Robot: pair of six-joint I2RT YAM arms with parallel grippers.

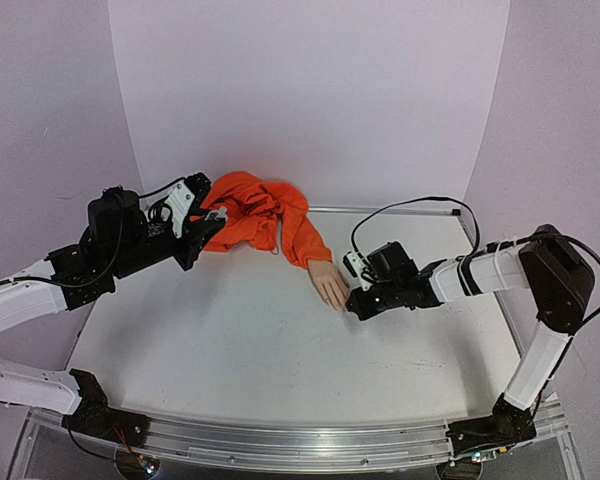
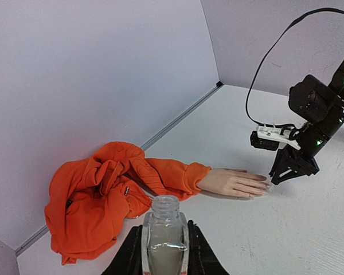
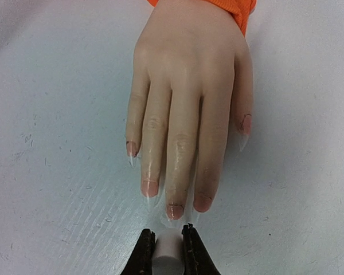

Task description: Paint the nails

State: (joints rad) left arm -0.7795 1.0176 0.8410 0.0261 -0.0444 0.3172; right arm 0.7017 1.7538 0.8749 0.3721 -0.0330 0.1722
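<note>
A flesh-coloured mannequin hand [image 1: 329,285] lies palm down on the white table, its orange sleeve [image 1: 265,215] bunched at the back. Its pale nails [image 3: 175,211] with clear tips show in the right wrist view. My right gripper [image 3: 168,240] is shut on a white brush cap [image 3: 169,255], just in front of the middle fingertip; the brush itself is hard to make out. It stands at the fingertips in the top view [image 1: 354,300]. My left gripper [image 2: 164,234] is shut on a small clear uncapped bottle [image 2: 164,220], held above the table left of the sleeve [image 2: 103,195].
The purple back wall meets the table along a metal strip [image 2: 172,120]. A black cable [image 1: 410,205] loops over my right arm. The table's front rail [image 1: 300,440] runs along the near edge.
</note>
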